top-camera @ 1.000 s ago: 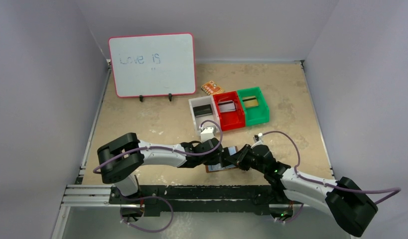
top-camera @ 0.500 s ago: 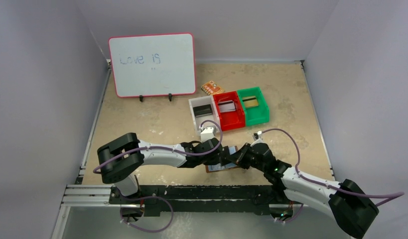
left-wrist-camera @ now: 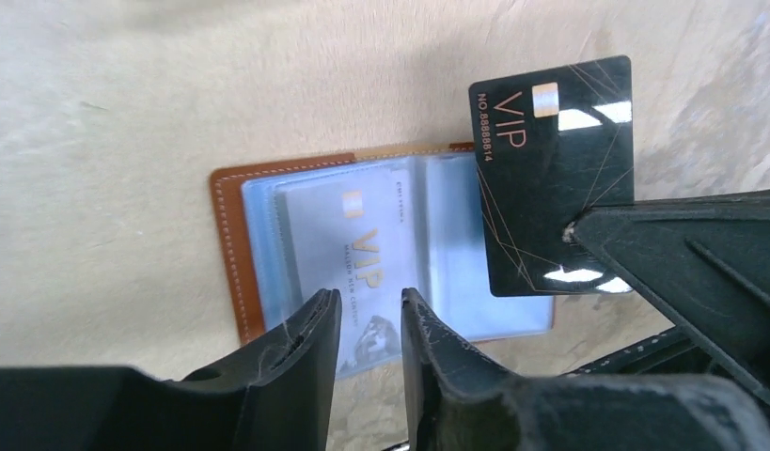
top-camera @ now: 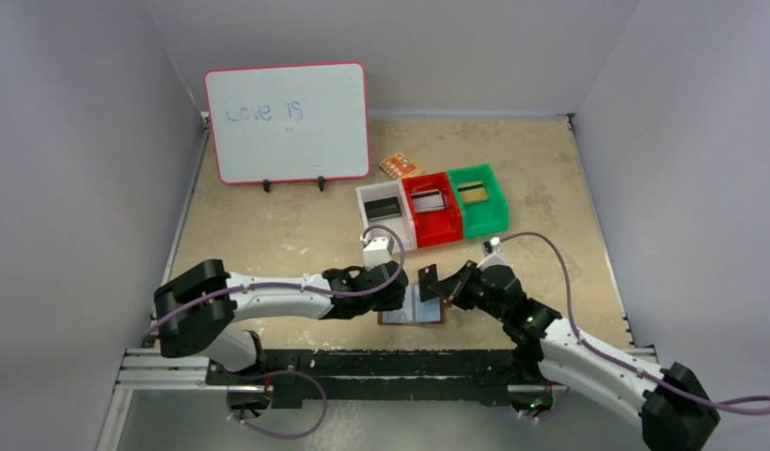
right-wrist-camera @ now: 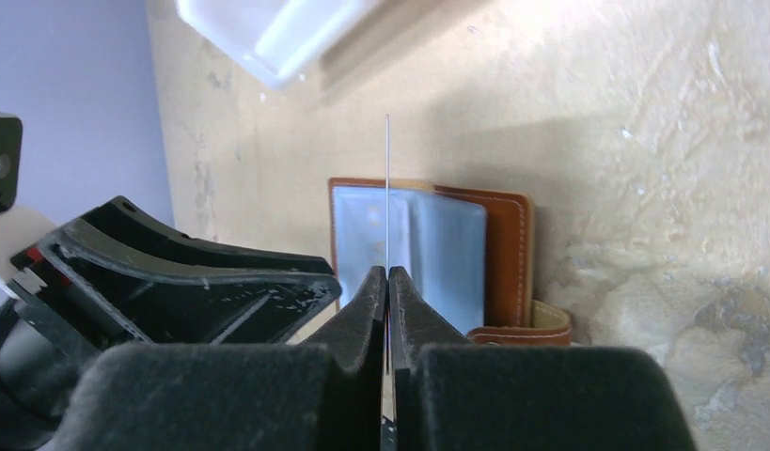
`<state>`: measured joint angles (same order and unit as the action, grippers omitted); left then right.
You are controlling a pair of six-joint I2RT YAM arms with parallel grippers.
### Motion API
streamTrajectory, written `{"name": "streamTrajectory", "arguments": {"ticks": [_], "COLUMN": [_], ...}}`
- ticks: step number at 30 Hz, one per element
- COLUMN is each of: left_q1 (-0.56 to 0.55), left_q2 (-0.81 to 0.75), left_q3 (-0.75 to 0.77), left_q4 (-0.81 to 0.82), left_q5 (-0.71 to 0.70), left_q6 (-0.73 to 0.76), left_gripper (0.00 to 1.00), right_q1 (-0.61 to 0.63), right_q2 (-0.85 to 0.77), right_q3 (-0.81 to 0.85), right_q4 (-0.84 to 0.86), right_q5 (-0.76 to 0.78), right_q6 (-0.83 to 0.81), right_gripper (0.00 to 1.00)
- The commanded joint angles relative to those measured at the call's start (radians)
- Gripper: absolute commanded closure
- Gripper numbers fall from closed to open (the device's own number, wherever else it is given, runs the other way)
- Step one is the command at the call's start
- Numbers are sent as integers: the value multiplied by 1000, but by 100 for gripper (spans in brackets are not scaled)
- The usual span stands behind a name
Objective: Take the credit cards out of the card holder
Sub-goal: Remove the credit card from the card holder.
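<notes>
Close to the near edge of the counter point(left-wrist-camera: 127, 94), the brown card holder point(left-wrist-camera: 232, 235) lies open with a grey card point(left-wrist-camera: 348, 249) in its pocket. Above it, the right end effector point(right-wrist-camera: 387, 287) is clenched on one edge of a black card point(left-wrist-camera: 553, 174), which could pivot or slip free. The left end effector point(left-wrist-camera: 371, 324) is released and grasps nothing, so the unpinned holder may slide.

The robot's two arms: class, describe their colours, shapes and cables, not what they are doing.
Both the left arm and right arm have white tubular links between bulky black joints. A purple cable loops along each. Their fingers are matte black wedges.
</notes>
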<state>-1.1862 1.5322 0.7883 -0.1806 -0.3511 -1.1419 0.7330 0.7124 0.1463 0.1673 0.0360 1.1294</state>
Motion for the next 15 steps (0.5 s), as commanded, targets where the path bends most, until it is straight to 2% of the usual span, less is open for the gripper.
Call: {"name": "streamTrajectory", "arguments": {"ticks": [1, 4, 7, 11, 15], "left_q1": [-1, 7, 44, 201, 354], "left_q2": [-142, -217, -287, -390, -517], "left_q3": [6, 12, 21, 29, 45], "left_q4": [-90, -136, -159, -189, -209], "left_q5": [-142, -194, -199, -112, -9], "left_q6": [-20, -20, 11, 155, 325], "left_gripper": [66, 58, 55, 55, 43], "right_q1": [3, 3, 3, 3, 3], "right_q2": [-78, -110, -98, 3, 169], "right_q3": [74, 101, 125, 194, 293], "right_q4": [-10, 47, 122, 169, 145], "right_q5": [31, 16, -54, -258, -415], "right_q6": [-159, -323, -421, -461, -511], "right_gripper": [100, 100, 100, 100, 100]}}
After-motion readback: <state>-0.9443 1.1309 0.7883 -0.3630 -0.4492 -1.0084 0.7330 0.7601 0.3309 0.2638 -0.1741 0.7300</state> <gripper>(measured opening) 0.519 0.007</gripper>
